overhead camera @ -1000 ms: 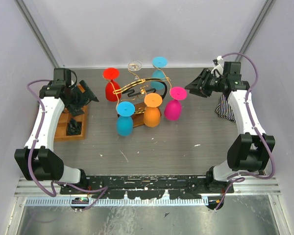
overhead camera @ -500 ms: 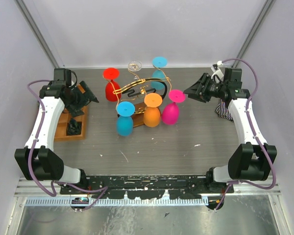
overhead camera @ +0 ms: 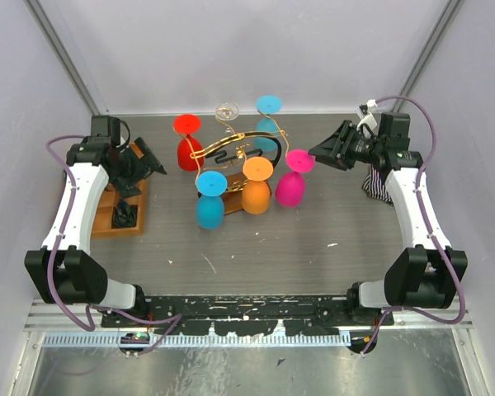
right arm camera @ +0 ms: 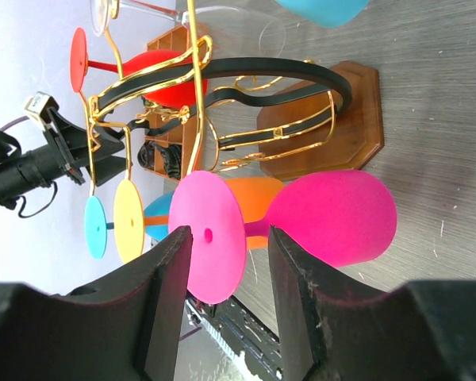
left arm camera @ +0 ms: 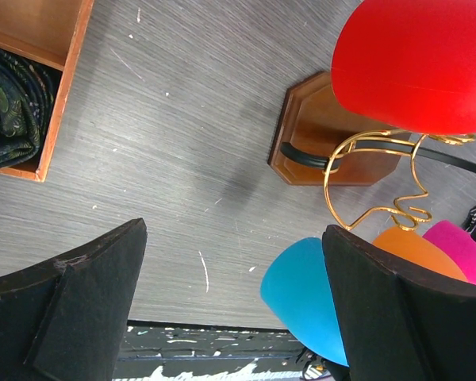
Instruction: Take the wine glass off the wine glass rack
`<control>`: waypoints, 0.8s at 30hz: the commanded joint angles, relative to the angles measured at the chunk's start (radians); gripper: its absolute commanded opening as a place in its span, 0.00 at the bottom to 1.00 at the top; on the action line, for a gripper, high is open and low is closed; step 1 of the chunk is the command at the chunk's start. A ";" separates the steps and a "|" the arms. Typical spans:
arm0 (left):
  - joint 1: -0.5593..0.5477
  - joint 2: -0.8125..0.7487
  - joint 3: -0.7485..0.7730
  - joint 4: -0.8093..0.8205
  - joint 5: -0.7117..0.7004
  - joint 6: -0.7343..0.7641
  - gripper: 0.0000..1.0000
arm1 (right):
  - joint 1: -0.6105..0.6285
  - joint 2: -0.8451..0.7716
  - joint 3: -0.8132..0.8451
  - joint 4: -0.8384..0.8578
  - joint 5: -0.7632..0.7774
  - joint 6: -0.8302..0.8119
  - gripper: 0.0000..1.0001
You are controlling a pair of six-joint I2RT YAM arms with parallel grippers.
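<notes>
Top external: pink wine glass (overhead camera: 290, 187) upside-down

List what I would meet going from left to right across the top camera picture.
wooden tray → red glass → front blue glass → orange glass → pink glass → right gripper → striped cloth. The rack, clear glass and rear blue glass overlap these, so I omit them.

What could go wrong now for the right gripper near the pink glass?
The half-open right gripper faces the foot of the pink glass; gripping that thin disc instead of the stem may slip. The orange glass hangs close, so pulling could knock it or tip the rack.
</notes>
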 commanded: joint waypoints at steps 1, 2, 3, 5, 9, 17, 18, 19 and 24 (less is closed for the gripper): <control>-0.002 0.009 -0.004 -0.006 0.011 0.014 0.99 | 0.012 -0.033 0.030 0.026 -0.059 0.003 0.49; -0.003 0.012 -0.006 -0.003 0.016 0.010 0.99 | 0.016 -0.020 0.041 -0.004 -0.057 -0.017 0.48; -0.002 0.014 -0.007 -0.001 0.022 0.007 0.99 | 0.022 -0.012 0.049 -0.029 -0.055 -0.034 0.48; -0.003 0.019 -0.007 -0.003 0.028 0.006 0.99 | 0.024 -0.009 0.048 -0.045 -0.052 -0.049 0.47; -0.002 0.015 -0.012 -0.002 0.024 0.009 0.99 | 0.029 -0.001 0.055 -0.069 -0.058 -0.068 0.40; -0.002 0.012 -0.010 -0.009 0.015 0.021 0.99 | 0.028 -0.012 0.081 -0.063 -0.067 -0.053 0.01; -0.002 0.012 -0.011 -0.009 0.015 0.022 0.99 | 0.029 -0.013 0.083 -0.057 -0.070 -0.043 0.01; -0.002 0.014 -0.010 -0.010 0.014 0.023 0.99 | 0.029 -0.012 0.083 -0.045 -0.085 -0.027 0.01; -0.002 0.019 -0.013 -0.013 0.017 0.027 0.99 | 0.028 0.002 0.081 0.022 -0.161 0.059 0.01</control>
